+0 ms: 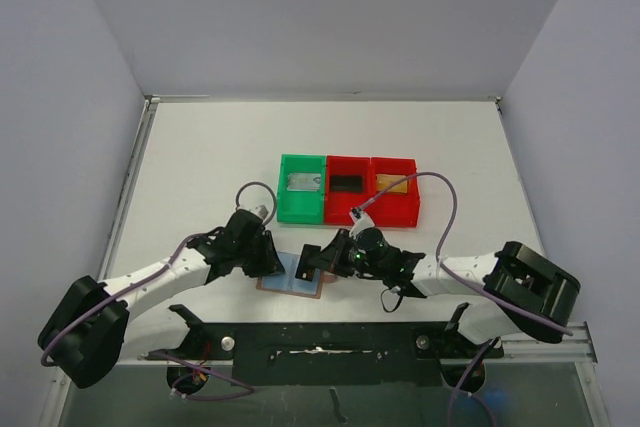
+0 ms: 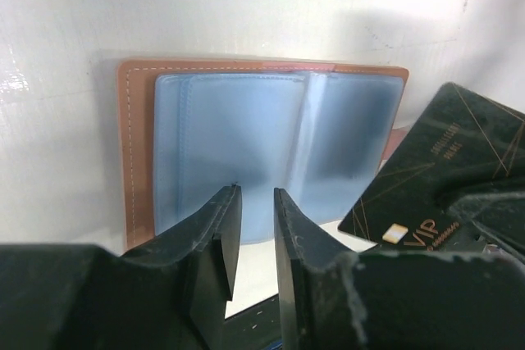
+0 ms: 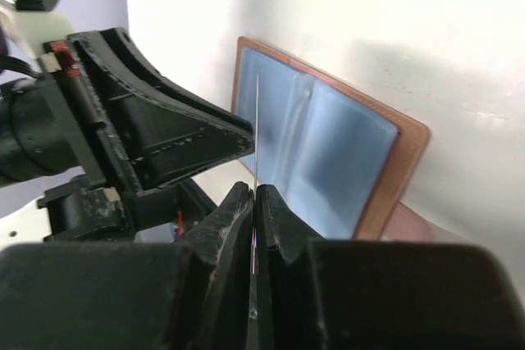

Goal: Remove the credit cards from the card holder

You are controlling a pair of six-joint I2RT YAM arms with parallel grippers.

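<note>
Lower centre of the top view: a black card [image 2: 435, 178] is being drawn from the card holder [image 1: 292, 277].
On the table [image 1: 200, 167], below the row of bins [image 1: 348, 215], the holder lies open. The left gripper [image 2: 256, 202] rests on its blue sleeve with fingers [image 2: 215, 235] narrowly apart and nothing between them. The right gripper [image 3: 254, 198] has its fingers pressed together on the card's edge, at the holder's right corner. The card appears clear of the sleeves. Next move: lift it and carry it up-frame to a bin.
</note>
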